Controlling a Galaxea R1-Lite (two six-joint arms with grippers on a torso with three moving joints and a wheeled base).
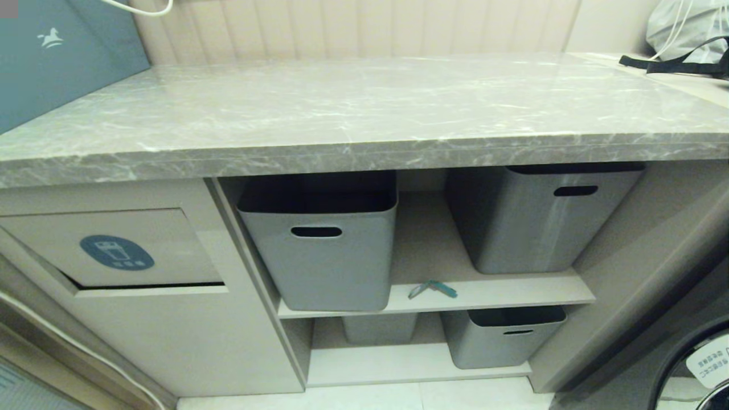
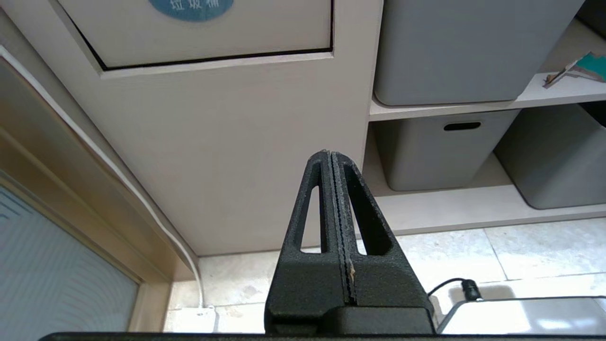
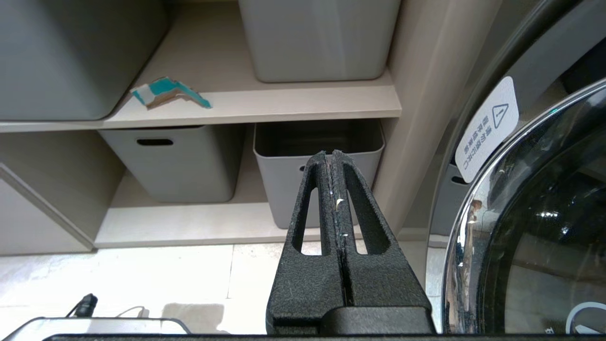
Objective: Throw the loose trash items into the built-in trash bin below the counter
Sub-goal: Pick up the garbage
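A torn turquoise-and-tan wrapper scrap [image 1: 431, 288] lies on the upper shelf between two grey tubs; it also shows as the scrap [image 3: 166, 92] and the scrap [image 2: 580, 66] in the wrist views. The built-in trash bin [image 1: 122, 247], a beige flap with a blue oval sticker, sits in the cabinet front left of the shelves, with the bin flap [image 2: 199, 33] above my left gripper. Neither arm appears in the head view. My left gripper [image 2: 330, 154] is shut and empty, low before the cabinet front. My right gripper [image 3: 330, 154] is shut and empty, facing the lower shelf.
Grey tubs [image 1: 319, 245] [image 1: 535, 216] stand on the upper shelf, and two more tubs [image 1: 504, 336] sit below. A marble counter [image 1: 364, 108] overhangs. A washing machine door [image 3: 535, 213] is at the right. A white cable [image 2: 156, 222] runs down the left wall to the floor.
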